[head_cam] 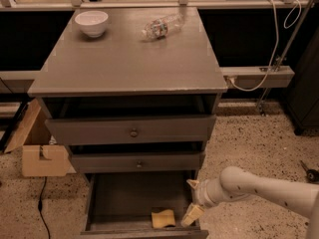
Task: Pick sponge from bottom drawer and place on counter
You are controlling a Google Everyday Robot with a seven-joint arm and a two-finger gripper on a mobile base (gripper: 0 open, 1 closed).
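Observation:
The yellow sponge lies in the open bottom drawer, near its front right corner. My gripper is on the end of the white arm that comes in from the right. It hangs over the drawer's right side, just right of the sponge and apart from it. Its two pale fingers stand spread, one up at the drawer's right wall and one down by the sponge, with nothing between them. The counter is the grey top of the cabinet above.
A white bowl and a plastic bottle lying on its side are at the back of the counter. Two knobbed drawers stand slightly pulled out above the bottom one. A cardboard box sits on the floor to the left.

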